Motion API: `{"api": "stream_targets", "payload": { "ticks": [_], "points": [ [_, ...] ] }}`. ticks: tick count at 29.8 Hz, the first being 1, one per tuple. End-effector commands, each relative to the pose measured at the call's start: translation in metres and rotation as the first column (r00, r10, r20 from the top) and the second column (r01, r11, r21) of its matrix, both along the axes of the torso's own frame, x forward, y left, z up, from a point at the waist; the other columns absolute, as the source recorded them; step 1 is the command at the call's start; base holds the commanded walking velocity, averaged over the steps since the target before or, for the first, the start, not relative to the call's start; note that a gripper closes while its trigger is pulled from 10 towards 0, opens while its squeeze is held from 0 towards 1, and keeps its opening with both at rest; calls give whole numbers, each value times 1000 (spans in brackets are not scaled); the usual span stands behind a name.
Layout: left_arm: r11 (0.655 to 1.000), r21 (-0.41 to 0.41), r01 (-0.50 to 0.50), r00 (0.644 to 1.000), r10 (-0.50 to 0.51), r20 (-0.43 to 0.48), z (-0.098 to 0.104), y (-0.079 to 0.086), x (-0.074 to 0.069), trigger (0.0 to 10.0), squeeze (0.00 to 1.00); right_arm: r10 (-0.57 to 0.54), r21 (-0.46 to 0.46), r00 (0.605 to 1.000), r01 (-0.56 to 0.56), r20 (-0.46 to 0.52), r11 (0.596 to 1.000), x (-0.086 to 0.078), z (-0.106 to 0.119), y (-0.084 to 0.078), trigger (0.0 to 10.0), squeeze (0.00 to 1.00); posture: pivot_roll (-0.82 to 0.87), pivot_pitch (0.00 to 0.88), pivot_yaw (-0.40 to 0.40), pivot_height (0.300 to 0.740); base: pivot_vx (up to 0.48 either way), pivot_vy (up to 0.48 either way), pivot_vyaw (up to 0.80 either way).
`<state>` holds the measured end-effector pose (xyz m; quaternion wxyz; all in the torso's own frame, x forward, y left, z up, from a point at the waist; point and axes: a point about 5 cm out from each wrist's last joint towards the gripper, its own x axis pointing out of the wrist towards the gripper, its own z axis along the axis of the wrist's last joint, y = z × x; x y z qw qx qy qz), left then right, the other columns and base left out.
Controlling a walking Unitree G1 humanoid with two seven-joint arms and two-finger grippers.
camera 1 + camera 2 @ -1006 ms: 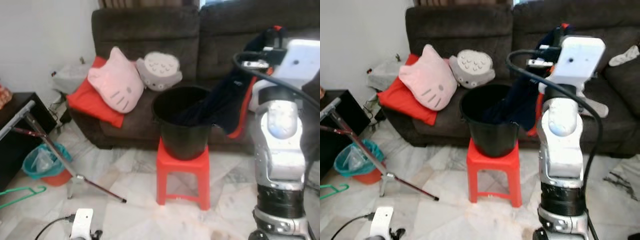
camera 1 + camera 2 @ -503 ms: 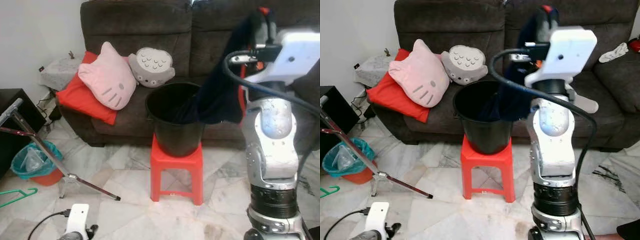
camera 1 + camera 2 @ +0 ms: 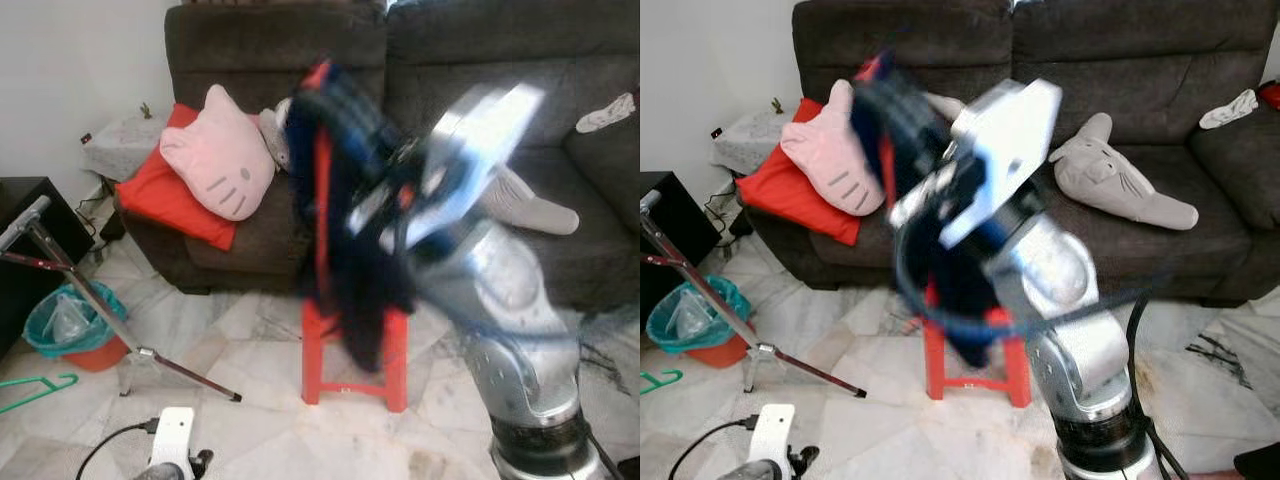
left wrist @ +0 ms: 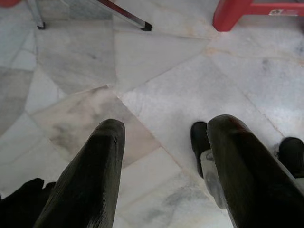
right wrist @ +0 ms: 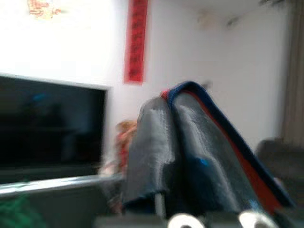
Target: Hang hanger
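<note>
The right gripper point(image 3: 330, 100) is pinched tight on a dark blue and red cloth point(image 3: 350, 250), blurry, above the red stool point(image 3: 398, 350). The green hanger point(image 3: 35, 392) hangs above the floor at 8 o'clock. The left gripper point(image 4: 164, 142) hangs low with fingers spread, holding nothing.

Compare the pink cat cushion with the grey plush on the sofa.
The pink cat cushion leans upright against the sofa back on a red pillow; the grey plush lies flat on the seat. The cushion is rounded, with ears and whiskers; the plush is long and tapered. The right gripper's dark garment partly covers the cushion, not the plush. Both rest on the brown sofa.
</note>
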<state>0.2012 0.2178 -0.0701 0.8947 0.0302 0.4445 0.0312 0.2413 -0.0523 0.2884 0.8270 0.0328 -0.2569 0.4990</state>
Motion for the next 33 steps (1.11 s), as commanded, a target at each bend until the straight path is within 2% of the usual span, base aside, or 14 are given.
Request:
{"api": "stream_targets", "payload": {
  "ticks": [1, 4, 8, 9, 10, 11, 16, 17, 18, 19, 20, 23, 29, 33],
  "points": [
    [1000, 28, 4, 1000, -4, -4, -1, 4, -3, 10000, 0, 141, -38, 990, -140, 15, 989, -18, -1, 9, 10000, 0, -85, 0, 93, 740, 0, 0, 0],
    [1000, 27, 5, 1000, -5, -6, -1, 3, -3, 10000, 0, 119, -136, 992, -125, -53, 983, -14, -24, 7, 10000, 0, -82, 0, 93, 740, 0, 0, 0],
    [1000, 24, -5, 1000, 5, -8, 0, 11, -5, 10000, 0, -150, -239, 964, 95, -221, 966, 20, -70, -12, 10000, 0, -82, 0, 92, 740, 0, 0, 0],
    [1000, 28, -9, 1000, 9, -8, 1, 15, -6, 10000, 0, -286, -258, 897, 204, -337, 944, 35, -97, -28, 10000, 0, -80, 0, 93, 740, 0, 0, 0],
    [1000, 28, -9, 1000, 9, -8, 1, 15, -6, 10000, 0, -286, -258, 897, 204, -337, 944, 35, -97, -28, 10000, 0, -80, 0, 93, 740, 0, 0, 0],
    [999, 31, -11, 1000, 12, -7, 2, 18, -5, 10000, 0, -401, -293, 812, 296, -424, 909, 45, -122, -42, 10000, 0, -80, 0, 93, 740, 0, 0, 0],
    [999, 40, -16, 1000, 16, -2, 6, 28, -3, 10000, 0, -563, -335, 602, 456, -566, 825, 55, -167, -68, 10000, 0, -77, 0, 95, 740, 0, 0, 0],
    [999, 42, -18, 1000, 18, 0, 7, 30, -2, 10000, 0, -607, -355, 532, 504, -590, 787, 57, -177, -76, 10000, 0, -76, 0, 96, 740, 0, 0, 0],
    [999, 46, -22, 1000, 22, 1, 8, 35, -2, 10000, 0, -670, -405, 364, 580, -647, 707, 58, -202, -92, 10000, 0, -79, 0, 97, 740, 0, 0, 0],
    [999, 48, -24, 1000, 24, 2, 9, 37, -2, 10000, 0, -703, -450, 310, 590, -641, 670, 56, -215, -98, 10000, 0, -79, 0, 97, 740, 0, 0, 0],
    [999, 48, -24, 1000, 24, 2, 9, 37, -2, 10000, 0, -703, -450, 310, 590, -641, 670, 56, -215, -98, 10000, 0, -79, 0, 97, 740, 0, 0, 0],
    [998, 52, -25, 1000, 25, 3, 11, 42, -2, 10000, 0, -737, -529, 226, 568, -637, 631, 46, -249, -105, 10000, 0, -74, 0, 97, 740, 0, 0, 0],
    [998, 49, -27, 1000, 27, 3, 11, 42, -2, 10000, 0, -758, -582, 161, 546, -633, 602, 34, -282, -104, 10000, 0, -74, 0, 96, 740, 0, 0, 0],
    [999, 43, -27, 999, 28, -19, 3, 39, -16, 10000, 0, -798, -659, 78, 518, -598, 545, 17, -308, -110, 10000, 0, -74, 0, 94, 740, 0, 0, 0]
  ]
}}
